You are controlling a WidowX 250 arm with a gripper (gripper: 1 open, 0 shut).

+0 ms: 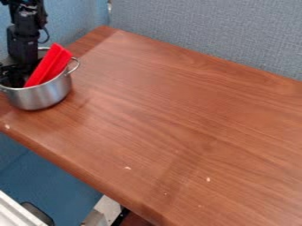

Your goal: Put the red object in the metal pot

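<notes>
One black arm stands at the upper left edge of the view, its wrist nearly vertical and directed downward. The pincer (17, 72) is at the bottom of the arm, its tips hidden from this angle. Whether the jaws stand apart or together cannot be determined.

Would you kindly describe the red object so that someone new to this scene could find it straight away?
Start at the brown wooden table and go to its far left corner, where a small shiny metal pot sits beside the dark gripper. The red object is the long flat bar leaning inside that pot, its upper end sticking out over the rim. Nothing else here is bright red.
</notes>
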